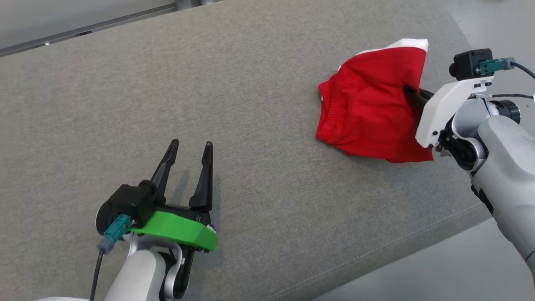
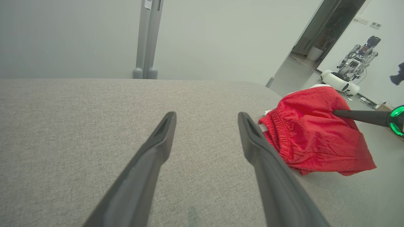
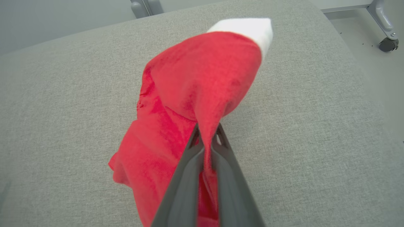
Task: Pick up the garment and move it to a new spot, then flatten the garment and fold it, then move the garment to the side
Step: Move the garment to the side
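The right tool (image 1: 407,88) is pinching shut on a fold of the red garment (image 1: 368,117), with cloth bunching up between its closed fingers in the right wrist view. The left tool (image 1: 191,144) is standing wide open, holding nothing, and hovering over bare counter (image 1: 125,83) well apart from the cloth. The garment, red shorts with an elastic waistband and a white edge (image 1: 413,43) at the far end, is sitting near the counter's right end. It is humping up at the pinch while its lower edge is seemingly resting on the surface. Judging from this, the last step, moving the folded garment to the side, is underway. To do it well, the arm is needing to lift until the hanging edge is clearing the counter before travelling. It is also needing to go slowly so the thin pinch is not slipping, and to be heading for the counter's right side to set the folded garment down there. The risk is dragging the cloth into a tighter wad or off the near edge. No brand or writing is showing legibly; a white tag-like bit (image 1: 322,97) by the waistband is too small to read.
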Robot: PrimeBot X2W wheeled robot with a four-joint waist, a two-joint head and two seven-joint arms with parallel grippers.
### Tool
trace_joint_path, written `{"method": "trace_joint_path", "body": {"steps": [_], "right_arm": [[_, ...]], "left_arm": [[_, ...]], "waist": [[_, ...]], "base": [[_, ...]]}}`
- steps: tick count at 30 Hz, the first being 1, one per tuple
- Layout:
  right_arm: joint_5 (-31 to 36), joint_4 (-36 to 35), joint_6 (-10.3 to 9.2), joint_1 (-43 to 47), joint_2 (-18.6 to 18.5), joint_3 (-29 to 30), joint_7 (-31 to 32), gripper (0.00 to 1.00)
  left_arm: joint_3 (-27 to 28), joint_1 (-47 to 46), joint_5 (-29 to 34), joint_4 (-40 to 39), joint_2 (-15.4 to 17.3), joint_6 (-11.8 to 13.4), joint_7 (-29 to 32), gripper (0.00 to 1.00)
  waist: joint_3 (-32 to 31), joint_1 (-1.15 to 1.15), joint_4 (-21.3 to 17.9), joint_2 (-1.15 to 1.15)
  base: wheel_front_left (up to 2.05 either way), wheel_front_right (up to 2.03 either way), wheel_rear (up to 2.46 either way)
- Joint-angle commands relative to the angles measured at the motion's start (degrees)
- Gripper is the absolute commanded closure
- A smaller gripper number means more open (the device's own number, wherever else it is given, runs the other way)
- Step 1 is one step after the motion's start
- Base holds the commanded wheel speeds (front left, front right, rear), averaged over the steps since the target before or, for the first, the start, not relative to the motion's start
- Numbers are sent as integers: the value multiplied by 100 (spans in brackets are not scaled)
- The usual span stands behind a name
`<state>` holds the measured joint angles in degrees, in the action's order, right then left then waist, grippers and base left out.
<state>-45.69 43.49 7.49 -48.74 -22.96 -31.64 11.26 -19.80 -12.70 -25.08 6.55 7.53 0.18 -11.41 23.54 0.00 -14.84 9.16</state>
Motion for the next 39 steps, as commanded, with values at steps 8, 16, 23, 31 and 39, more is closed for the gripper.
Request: {"method": "trace_joint_path", "body": {"steps": [8,16,23,31,39], "right_arm": [[61,291,1,-414,21,-195,-291,100],[264,1011,1,-927,-253,-107,-731,100],[350,1727,0,-1398,-585,203,-1107,100],[649,2271,1,-1870,-836,284,-1666,100],[1186,2817,0,-2108,-799,192,-2204,15]], "left_arm": [[-158,-245,88,-5,14,-53,77,0],[-110,-283,124,-246,129,66,124,0],[-63,-335,173,-577,255,159,200,0],[-28,-342,262,-930,424,254,362,0],[-17,-290,269,-1084,548,305,462,0]], "waist": [[485,0,-392,0],[746,0,46,0],[1081,0,329,0],[1499,0,503,0],[1634,0,544,0]], "base": [[0,0,0],[0,0,0],[0,0,0],[0,0,0],[0,0,0]]}}
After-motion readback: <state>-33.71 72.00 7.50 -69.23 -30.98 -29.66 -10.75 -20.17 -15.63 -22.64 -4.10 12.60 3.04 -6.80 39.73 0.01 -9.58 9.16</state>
